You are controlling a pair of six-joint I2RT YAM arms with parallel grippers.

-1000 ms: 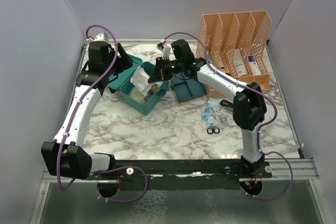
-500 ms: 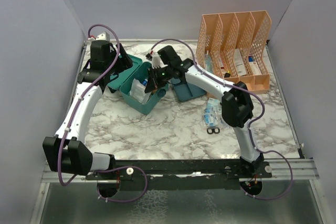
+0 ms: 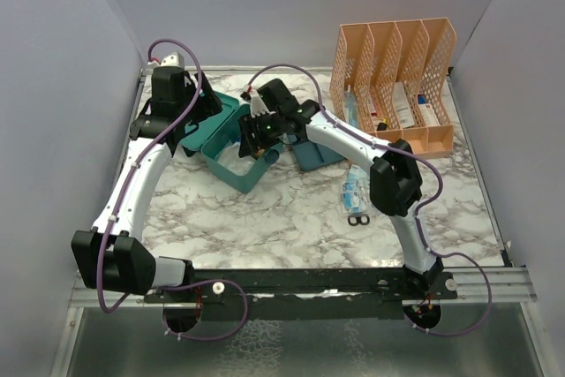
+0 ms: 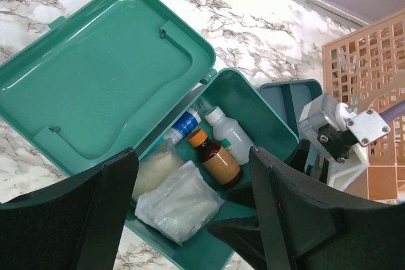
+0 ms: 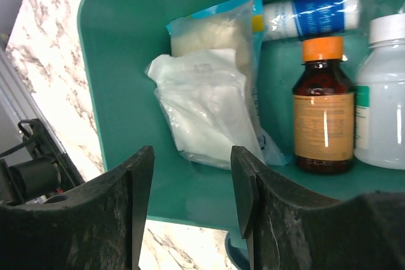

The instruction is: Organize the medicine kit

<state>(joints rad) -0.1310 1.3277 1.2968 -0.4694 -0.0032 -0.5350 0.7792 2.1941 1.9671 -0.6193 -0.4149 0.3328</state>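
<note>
Packet (image 5: 204, 107) now lies in medicine kit (image 5: 120, 30), right fingers (image 5: 130, 213) apart.

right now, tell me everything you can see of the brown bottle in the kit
The brown bottle is amber see-through plastic or glass with an orange screw cap and a tan printed label. It lies on its side in the open medicine kit, cap toward a blue-labelled tube, close beside a white bottle and a white packet. No hand touches it.

The medicine kit (image 4: 95, 74) is teal-green, the bottle (image 4: 218, 164) amber with orange cap, the table (image 4: 266, 30) grey-veined white.
</note>
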